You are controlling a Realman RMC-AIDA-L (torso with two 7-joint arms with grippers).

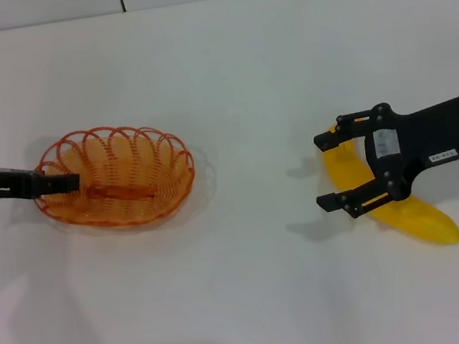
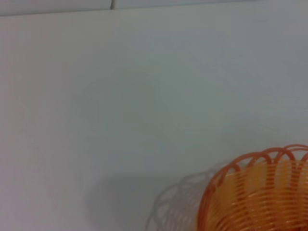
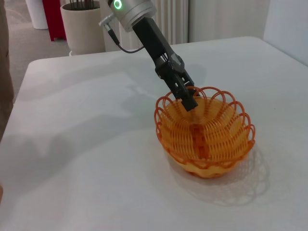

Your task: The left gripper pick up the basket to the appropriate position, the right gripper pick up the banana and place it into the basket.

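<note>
The orange wire basket (image 1: 121,178) sits left of centre on the white table; it also shows in the left wrist view (image 2: 262,192) and the right wrist view (image 3: 207,137). My left gripper (image 1: 61,183) reaches in from the left and is part open at the basket's left rim, which is clear in the right wrist view (image 3: 187,100). The yellow banana (image 1: 411,215) lies at the right, one tip toward the near right. My right gripper (image 1: 330,168) is open, with its fingers on either side of the banana's far end. It is raised above the table.
The white table (image 1: 260,307) runs back to a tiled wall. Beyond its far side the right wrist view shows a pale planter (image 3: 82,24), a red object (image 3: 53,17) and the table's edge.
</note>
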